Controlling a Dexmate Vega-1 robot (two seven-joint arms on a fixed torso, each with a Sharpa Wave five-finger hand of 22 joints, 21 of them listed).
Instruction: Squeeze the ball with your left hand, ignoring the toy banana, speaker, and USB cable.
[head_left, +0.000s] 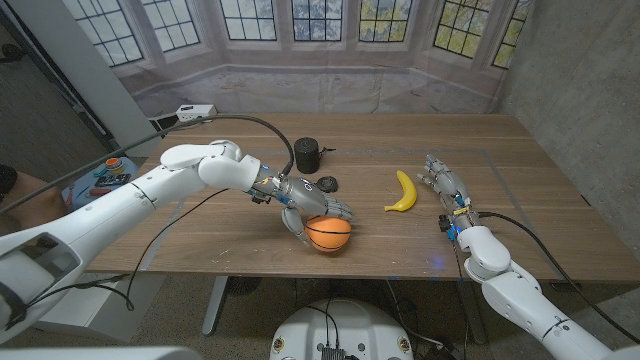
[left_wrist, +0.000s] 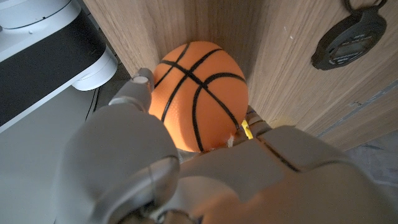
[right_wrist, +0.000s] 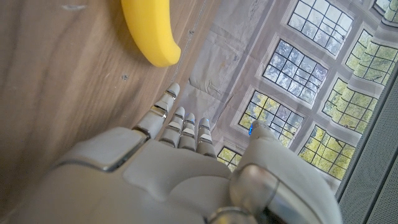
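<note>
An orange basketball-patterned ball (head_left: 328, 234) sits on the wooden table (head_left: 520, 240) near its front edge. My left hand (head_left: 312, 206) wraps over the ball from behind. In the left wrist view the ball (left_wrist: 199, 93) sits right between the fingers (left_wrist: 138, 87) of my left hand (left_wrist: 205, 174). My right hand (head_left: 445, 186) hovers above the table at the right, fingers straight and apart, holding nothing. Its fingers (right_wrist: 177, 124) are just right of the toy banana.
A yellow toy banana (head_left: 403, 192) lies just left of my right hand, its tip (right_wrist: 152, 34) close to the fingers. A black cylinder speaker (head_left: 306, 155) stands behind my left hand. A coiled black USB cable lies beside it. A white power strip (head_left: 195, 112) sits at the far left edge.
</note>
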